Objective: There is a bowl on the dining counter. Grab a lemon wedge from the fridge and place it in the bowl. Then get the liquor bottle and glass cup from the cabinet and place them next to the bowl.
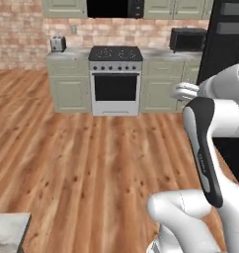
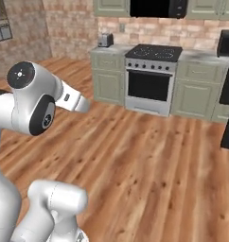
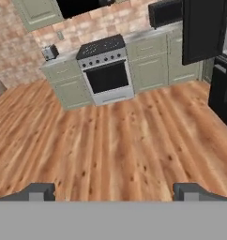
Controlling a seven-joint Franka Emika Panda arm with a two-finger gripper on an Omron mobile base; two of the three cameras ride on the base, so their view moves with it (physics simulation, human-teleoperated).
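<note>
Fridge [image 3: 214, 51] is seen far right with its door swung out, but no lemon wedge has been grabbed yet. Gripper [image 3: 113, 191] fingers are spread wide apart, nothing held, so basically everything's left.

A pale worktop [image 1: 72, 53] runs along the brick back wall of a kitchen, broken midway by a steel stove [image 1: 115, 79]. A toaster [image 1: 58, 44] stands near its left end, a black microwave [image 1: 187, 39] toward its right end. Wood flooring [image 1: 87, 163] spreads in front.

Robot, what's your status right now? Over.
Fingers spread wide, holding nothing. Black fridge ahead right, door open. Wood floor between. Over.
</note>
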